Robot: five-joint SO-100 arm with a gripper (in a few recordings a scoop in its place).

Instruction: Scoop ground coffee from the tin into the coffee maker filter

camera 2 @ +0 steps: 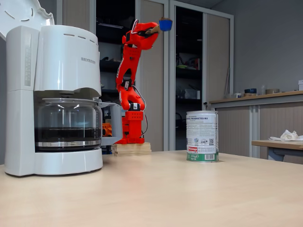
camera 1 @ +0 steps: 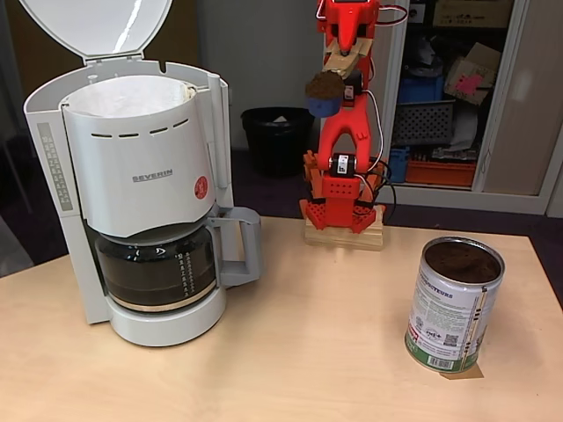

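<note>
A black bin (camera 1: 278, 139) stands on the floor behind the table (camera 1: 308, 352), with open cupboards beyond it. The white coffee maker (camera 1: 141, 193) sits at the table's left with its lid (camera 1: 97, 26) up and a paper filter (camera 1: 127, 95) showing; nothing stands between it and the arm. The tin (camera 1: 453, 303), dark ground coffee (camera 1: 464, 261) inside, stands at the right, well below the gripper (camera 1: 345, 54). The red arm (camera 2: 129, 71) reaches high, its gripper pinching a blue scoop (camera 2: 165, 24) heaped with coffee.

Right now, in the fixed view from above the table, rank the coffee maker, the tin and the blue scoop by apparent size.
1. Coffee maker
2. Tin
3. Blue scoop, though it sits farther from the camera.
</note>
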